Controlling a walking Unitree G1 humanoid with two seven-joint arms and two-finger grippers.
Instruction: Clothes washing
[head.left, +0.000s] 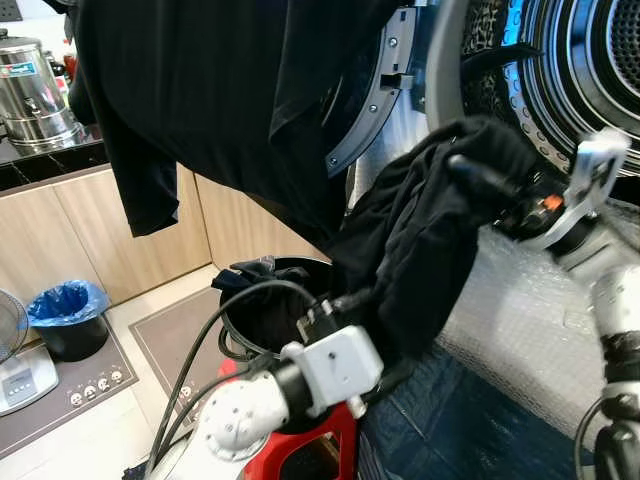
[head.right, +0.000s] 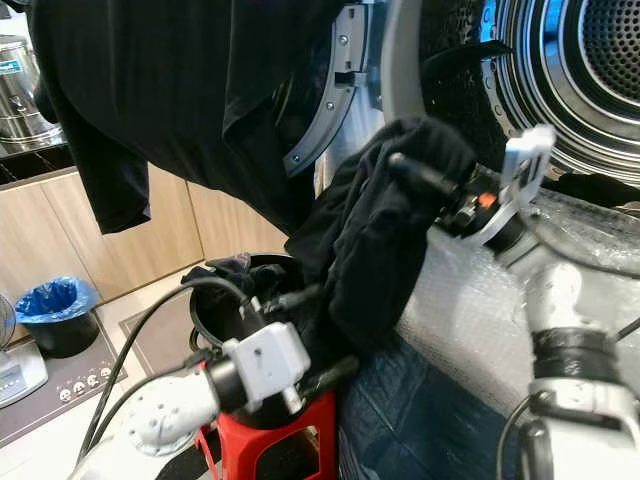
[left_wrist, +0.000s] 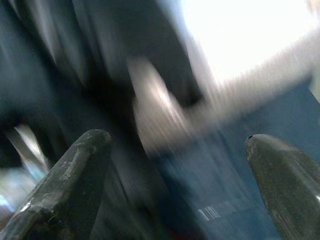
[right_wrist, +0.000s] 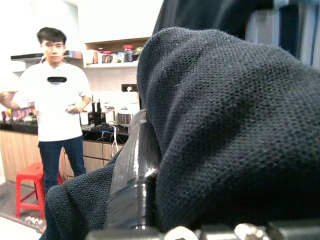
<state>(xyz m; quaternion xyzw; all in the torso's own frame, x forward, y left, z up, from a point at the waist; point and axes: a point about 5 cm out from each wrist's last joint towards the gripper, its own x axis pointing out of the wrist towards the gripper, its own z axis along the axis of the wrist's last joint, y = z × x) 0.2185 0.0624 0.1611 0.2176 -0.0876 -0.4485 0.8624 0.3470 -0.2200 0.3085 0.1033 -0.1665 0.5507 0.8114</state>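
1. The dark garment (head.left: 420, 250) hung as a long bundle, its long axis running from about one o'clock down to seven o'clock, upper end bunched over our right hand (head.left: 490, 185), lower end trailing toward the black basket (head.left: 262, 310) on the red stool (head.right: 285, 445).
2. The washer drum (head.left: 590, 70) lay at about one o'clock from that upper end, close by, so we judged the right hand the nearer one for feeding it in.
3. Our right hand was raised before the drum mouth, wrist bent; one finger was wrapped in cloth, and we could not tell whether the fingers were together.
4. Our left hand (left_wrist: 175, 165) sat low by the basket, fingers apart, gripping nothing.
5. Another dark garment (head.left: 230, 90) hung overhead at eleven o'clock.
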